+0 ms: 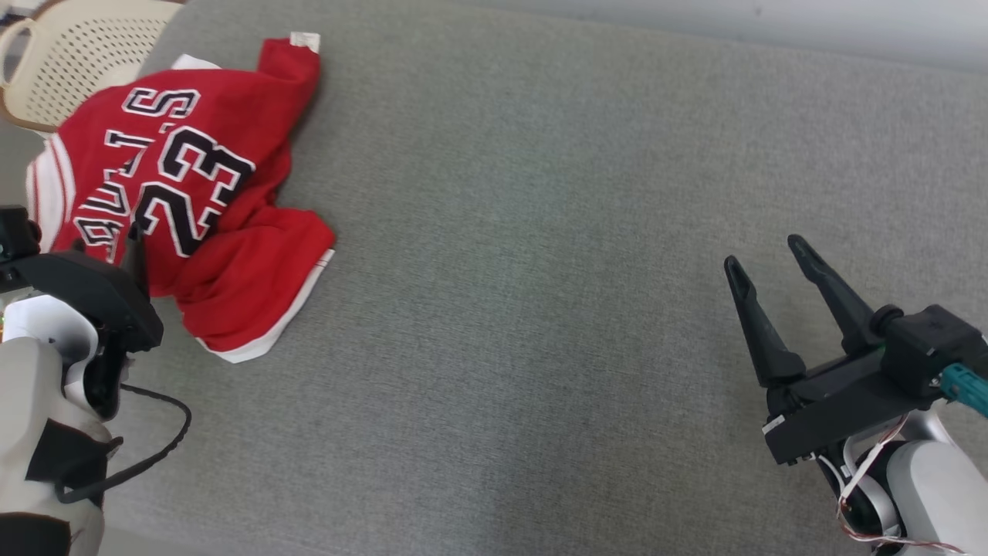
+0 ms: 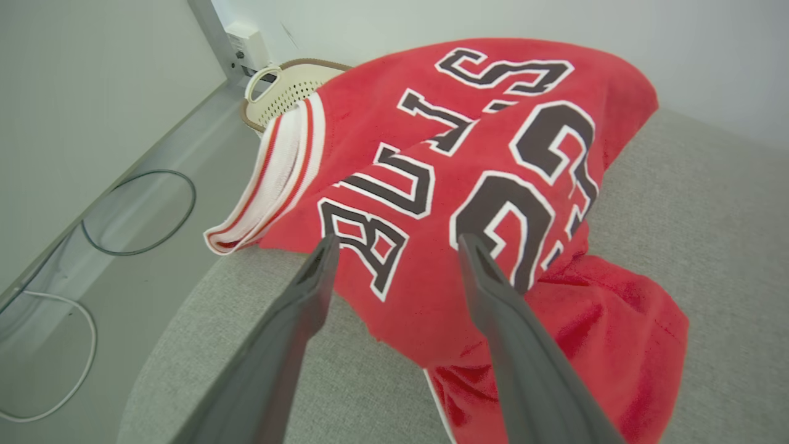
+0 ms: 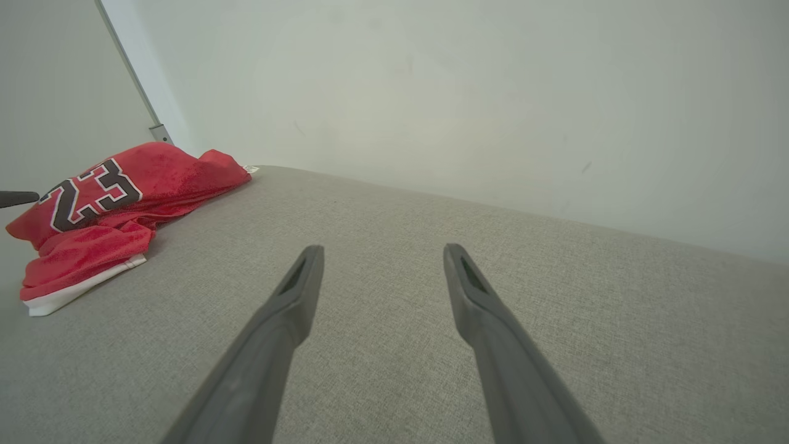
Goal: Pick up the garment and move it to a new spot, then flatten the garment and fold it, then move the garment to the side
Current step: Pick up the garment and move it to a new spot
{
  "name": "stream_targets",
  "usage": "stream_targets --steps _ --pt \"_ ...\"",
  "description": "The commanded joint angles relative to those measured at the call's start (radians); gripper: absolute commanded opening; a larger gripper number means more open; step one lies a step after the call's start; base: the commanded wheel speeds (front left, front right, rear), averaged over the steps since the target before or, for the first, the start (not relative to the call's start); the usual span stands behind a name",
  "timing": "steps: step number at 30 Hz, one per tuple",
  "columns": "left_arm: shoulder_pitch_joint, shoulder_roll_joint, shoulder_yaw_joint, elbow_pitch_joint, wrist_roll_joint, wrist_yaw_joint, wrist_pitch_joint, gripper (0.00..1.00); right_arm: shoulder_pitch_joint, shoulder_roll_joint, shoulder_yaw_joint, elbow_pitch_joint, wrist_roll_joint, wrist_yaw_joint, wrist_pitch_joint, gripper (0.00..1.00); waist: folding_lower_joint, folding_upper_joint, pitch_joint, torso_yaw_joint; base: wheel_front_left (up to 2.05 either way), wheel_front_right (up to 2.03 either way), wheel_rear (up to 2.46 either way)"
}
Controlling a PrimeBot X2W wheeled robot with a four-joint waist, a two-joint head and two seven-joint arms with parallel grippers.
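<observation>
Red jersey [image 1: 185, 193] lies crumpled at the far-left corner of the grey cushion [image 1: 540, 270], just ahead of your left gripper [image 2: 399, 240], fingers spread, holding nothing; your right gripper [image 1: 762, 252], spread too, is well apart, so grab with the left

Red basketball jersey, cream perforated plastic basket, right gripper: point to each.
Red basketball jersey [image 1: 193, 181]: head view, on the black number.
Cream perforated plastic basket [image 1: 85, 54]: head view, its perforated wall.
Right gripper [image 1: 762, 252]: head view, midway between fingertips.
</observation>
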Motion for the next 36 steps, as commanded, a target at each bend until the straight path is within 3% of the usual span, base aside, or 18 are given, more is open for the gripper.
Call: stream_targets --steps 1,8,9,10,11,18,22,27,36 --pt "-0.009 0.002 -0.003 0.011 -0.005 -0.004 -0.004 1.0 -0.013 -0.007 -0.003 -0.002 0.01 0.001 0.001 1.0 -0.0002 -0.0001 0.04 -0.032 0.0 0.0 0.0" --pt "-0.063 0.014 -0.006 0.149 -0.026 -0.045 -0.021 1.0 -0.038 -0.024 0.001 -0.019 0.015 0.001 0.008 1.0 -0.0002 -0.0001 0.093 -0.052 0.0 0.0 0.0" --pt "-0.068 0.011 -0.006 0.161 -0.03 -0.05 -0.026 0.79 -0.037 -0.025 -0.001 -0.019 0.015 0.001 0.008 1.0 -0.0002 -0.0001 0.096 -0.053 0.0 0.0 0.0" --pt "-0.074 0.009 -0.004 0.17 -0.033 -0.05 -0.037 0.36 -0.036 -0.027 -0.002 -0.018 0.015 0.001 0.008 1.0 -0.0002 -0.0001 0.098 -0.053 0.0 0.0 0.0" --pt "-0.079 0.008 0.0 0.181 -0.036 -0.047 -0.046 0.0 -0.035 -0.027 -0.003 -0.018 0.015 0.001 0.007 1.0 -0.0002 -0.0001 0.099 -0.053 0.0 0.0 0.0" --pt "-0.112 0.031 0.019 0.203 -0.038 -0.041 -0.175 0.0 -0.026 -0.017 -0.013 -0.007 0.017 0.001 -0.004 1.0 -0.0002 -0.0001 0.081 -0.047 0.0 0.0 0.0" --pt "-0.141 0.054 0.012 0.167 -0.007 -0.001 -0.307 0.0 -0.013 -0.006 -0.026 0.005 0.013 0.001 -0.012 1.0 -0.0002 -0.0001 0.049 -0.035 0.0 0.0 0.0" --pt "-0.161 0.071 0.001 0.096 0.029 0.034 -0.381 0.0 0.001 0.017 -0.038 0.021 0.008 0.001 -0.025 1.0 -0.0002 -0.0001 -0.002 -0.028 0.0 0.0 0.0" --pt "-0.048 0.005 -0.034 -0.177 0.054 0.06 -0.402 0.0 0.038 0.068 -0.068 0.06 0.004 0.001 -0.056 1.0 -0.0002 -0.0001 -0.098 -0.044 0.0 0.0 0.0"
